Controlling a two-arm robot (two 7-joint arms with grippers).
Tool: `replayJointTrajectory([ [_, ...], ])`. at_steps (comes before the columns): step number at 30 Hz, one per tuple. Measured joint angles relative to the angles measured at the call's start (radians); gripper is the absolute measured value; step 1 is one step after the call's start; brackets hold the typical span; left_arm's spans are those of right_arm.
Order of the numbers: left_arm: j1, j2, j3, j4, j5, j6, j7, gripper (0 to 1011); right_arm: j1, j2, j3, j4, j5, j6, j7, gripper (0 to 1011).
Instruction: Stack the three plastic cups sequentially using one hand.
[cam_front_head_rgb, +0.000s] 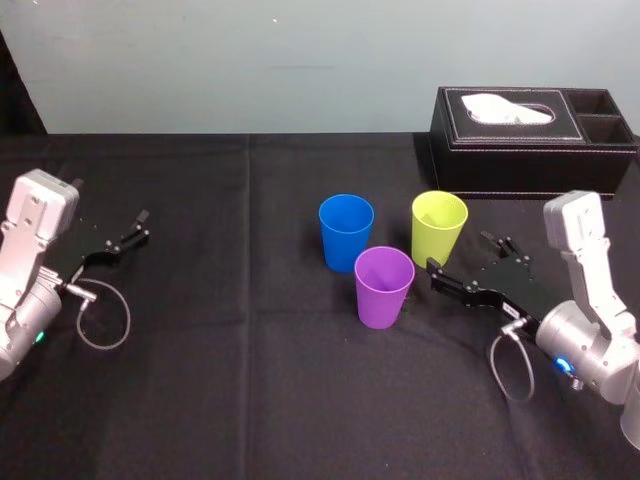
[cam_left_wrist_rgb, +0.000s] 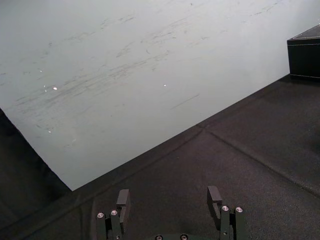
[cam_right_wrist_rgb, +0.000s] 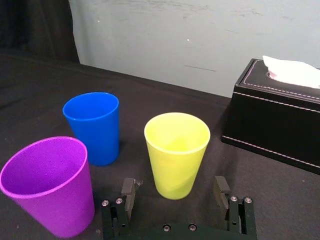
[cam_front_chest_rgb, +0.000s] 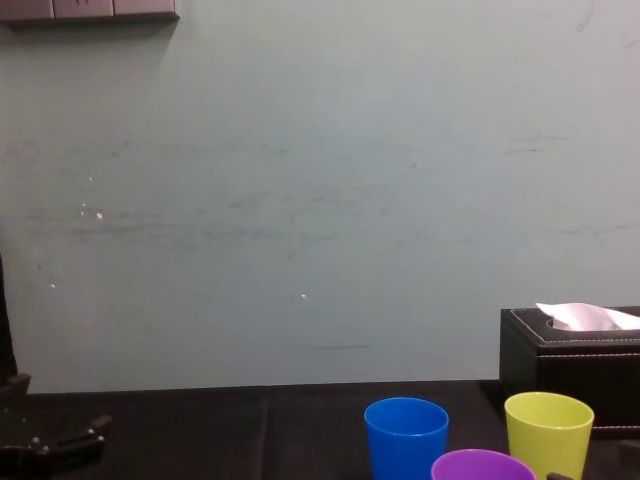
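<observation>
Blue cup (cam_front_head_rgb: 346, 230), yellow-green cup (cam_front_head_rgb: 439, 226) and purple cup (cam_front_head_rgb: 384, 286) stand upright and close together on the black surface (cam_front_head_rgb: 250, 350), none nested. The right gripper (cam_front_head_rgb: 462, 253) sits low with its jaws spread wide, holding nothing. The yellow-green cup is just ahead of the gap between them, the purple cup just off its left side, and the blue cup farther ahead to the left. A black tissue box (cam_front_head_rgb: 530, 150) lies beyond on its right. The left gripper (cam_front_head_rgb: 118, 238), also open and empty, is well apart from the cups.
</observation>
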Motion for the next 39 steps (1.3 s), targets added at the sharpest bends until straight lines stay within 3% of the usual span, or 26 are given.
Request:
replayJointTrajectory([
  [6,0.000,0.000,0.000,0.000,0.000,0.000,0.000,1011,0.021,-0.030,0.005,0.022,-0.001,0.016,0.007,1003],
  [27,0.000,0.000,0.000,0.000,0.000,0.000,0.000,1011,0.099,-0.131,0.014,0.128,-0.078,0.015,0.005,1003],
  [39,0.000,0.000,0.000,0.000,0.000,0.000,0.000,1011,0.101,-0.133,0.016,0.131,-0.082,0.014,0.005,1003],
])
